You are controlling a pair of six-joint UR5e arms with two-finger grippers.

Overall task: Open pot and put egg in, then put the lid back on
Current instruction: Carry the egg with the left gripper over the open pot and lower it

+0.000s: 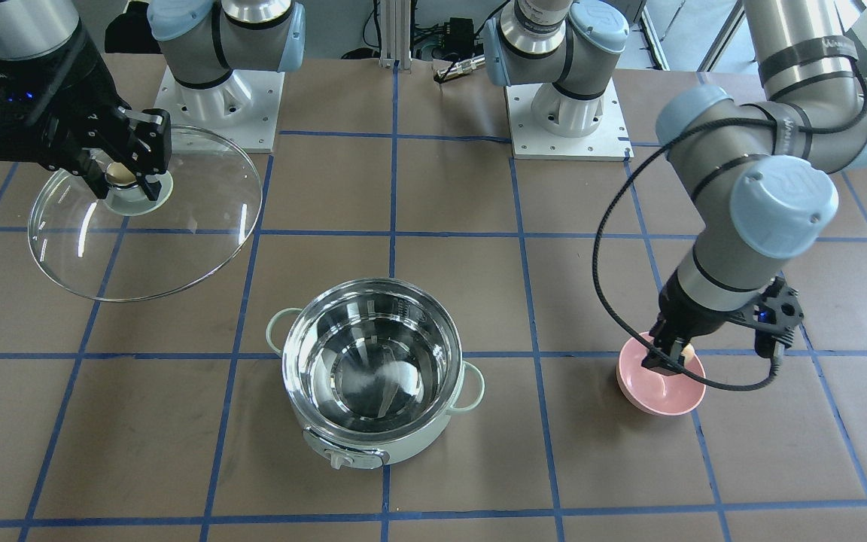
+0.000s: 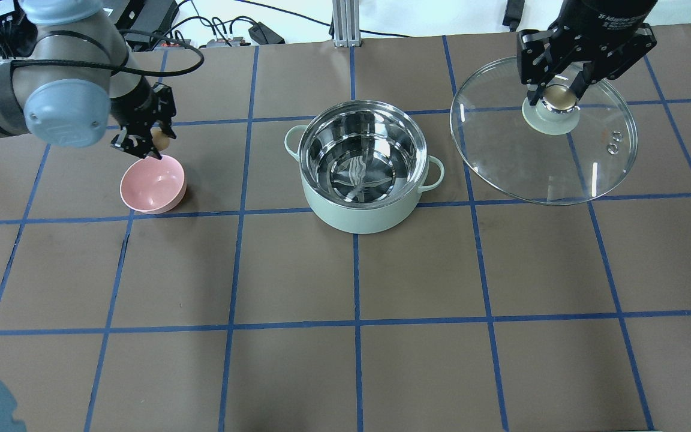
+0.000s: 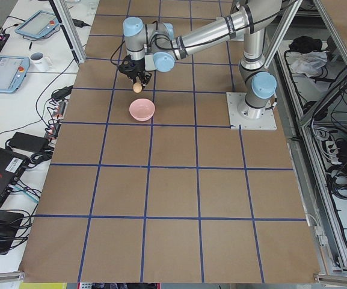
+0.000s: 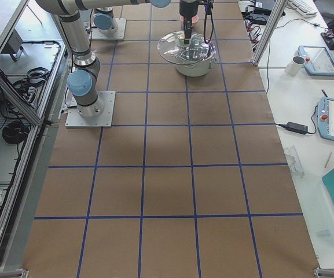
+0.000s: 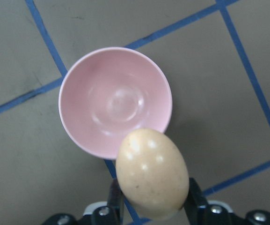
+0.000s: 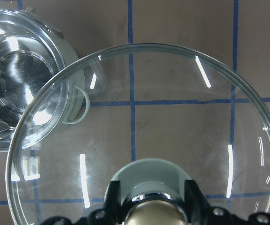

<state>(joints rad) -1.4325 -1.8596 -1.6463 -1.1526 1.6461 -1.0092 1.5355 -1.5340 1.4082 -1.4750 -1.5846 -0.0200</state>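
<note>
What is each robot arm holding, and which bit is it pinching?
The left end effector pinches the egg by its two sides. The right end effector holds the lid by its golden knob.

Table [image 2: 345, 372]: flat brown surface, marked into squares by blue tape lines [image 2: 356, 282].

Items standing directly on it:
1. Pot [image 2: 357, 217], one. Round, pale mint-green, shiny steel inside, a loop handle at each side and a knob on the side away from the robot. Upright, near the table's middle, over a tape crossing.
2. Bowl [image 2: 152, 185], one. Pink, upright, to the robot's left of the pot and well apart from it, over a tape line.
3. Mounting plates, two. White, square, one under each arm's base [image 1: 170, 113] [image 1: 599, 135], at the robot's edge.
</note>
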